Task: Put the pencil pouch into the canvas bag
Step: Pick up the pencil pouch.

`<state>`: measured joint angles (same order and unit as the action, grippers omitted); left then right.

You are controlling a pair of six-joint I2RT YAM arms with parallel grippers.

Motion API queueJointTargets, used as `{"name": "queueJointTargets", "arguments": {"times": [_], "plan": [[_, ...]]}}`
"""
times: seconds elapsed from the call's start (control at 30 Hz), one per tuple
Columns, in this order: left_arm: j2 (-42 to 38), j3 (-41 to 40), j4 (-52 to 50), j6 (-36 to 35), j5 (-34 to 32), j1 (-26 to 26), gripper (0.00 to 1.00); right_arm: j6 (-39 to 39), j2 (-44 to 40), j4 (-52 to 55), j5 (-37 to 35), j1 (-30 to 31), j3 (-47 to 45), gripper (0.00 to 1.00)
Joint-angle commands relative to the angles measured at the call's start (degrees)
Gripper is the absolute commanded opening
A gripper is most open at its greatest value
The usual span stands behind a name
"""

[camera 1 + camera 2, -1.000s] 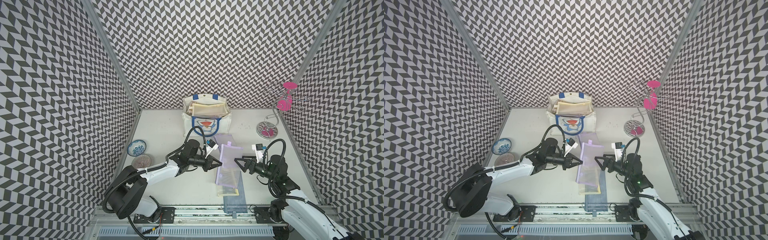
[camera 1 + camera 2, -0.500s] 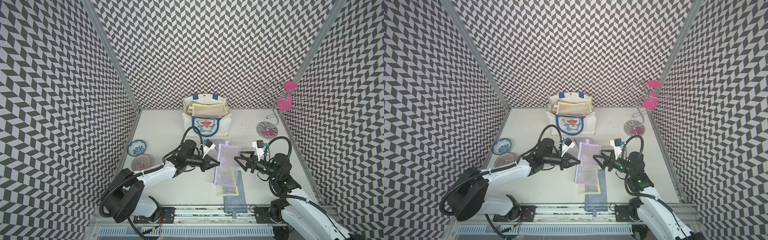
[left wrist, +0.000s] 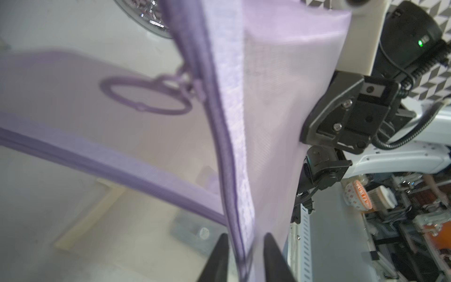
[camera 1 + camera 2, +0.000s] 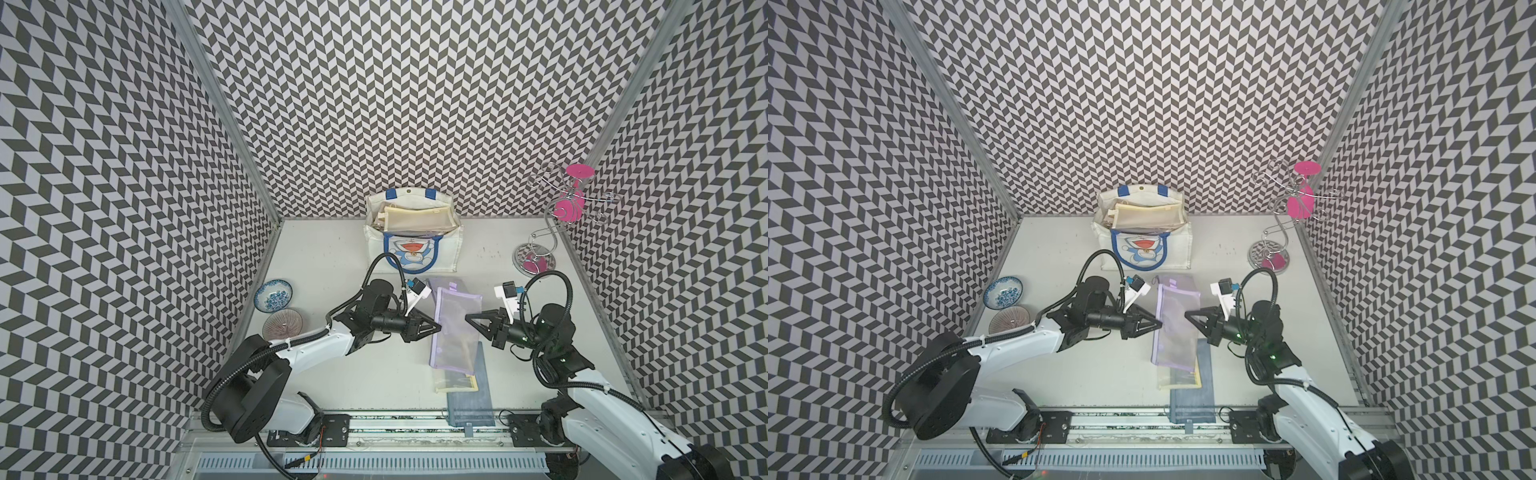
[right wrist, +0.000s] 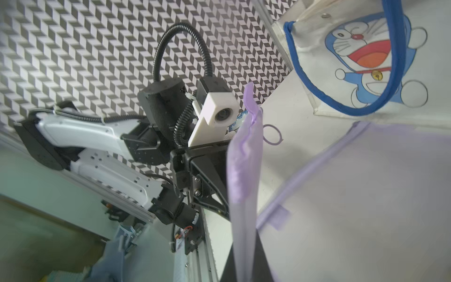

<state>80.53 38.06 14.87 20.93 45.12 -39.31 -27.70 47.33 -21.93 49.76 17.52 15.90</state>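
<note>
Tabletop: one canvas bag, two bowls

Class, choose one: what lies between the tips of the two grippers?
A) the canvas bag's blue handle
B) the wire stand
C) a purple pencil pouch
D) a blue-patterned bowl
C: in a top view the purple pencil pouch spans from the left gripper to the right gripper, which is shut on its edge.

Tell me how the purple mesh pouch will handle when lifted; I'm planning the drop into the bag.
Probably floppy: the purple pouch bows between the left hand and right hand. Likely light: its mesh is see-through and looks empty. Its ring pull dangles, so may snag.
</note>
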Motion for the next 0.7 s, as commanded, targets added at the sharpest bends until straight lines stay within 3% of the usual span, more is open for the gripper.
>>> {"name": "queueJointTargets", "arguments": {"times": [0.0, 0.1, 0.2, 0.43, 0.57, 0.67], "plan": [[-1.17, 0.21, -3.59, 0.46, -2.97, 1.45, 0.68, 2.26, 0.07, 1.19, -2.64, 0.24, 0.64, 0.00], [-5.14, -0.76, -6.29, -0.15, -5.79, 2.56, 0.78, 1.21, -0.55, -0.37, -0.96, 0.24, 0.71, 0.00], [-9.28, -1.06, -6.32, -0.87, -6.88, 2.83, 0.79, -1.14, -1.32, -3.92, 2.39, 0.24, 0.88, 0.00], [-10.24, -0.78, 4.37, -1.46, -4.17, 2.95, 0.84, -7.55, -4.12, -14.06, 10.38, 0.47, 1.38, 0.00], [-6.99, -0.38, 14.80, 3.06, 3.14, 2.49, 0.77, -9.99, -7.35, -15.25, 8.84, 1.02, 1.15, 0.00], [-6.05, -0.88, 21.15, 4.35, 4.76, -0.20, 0.72, -10.08, -7.30, -15.55, 8.90, 1.09, 1.25, 0.00]]}}
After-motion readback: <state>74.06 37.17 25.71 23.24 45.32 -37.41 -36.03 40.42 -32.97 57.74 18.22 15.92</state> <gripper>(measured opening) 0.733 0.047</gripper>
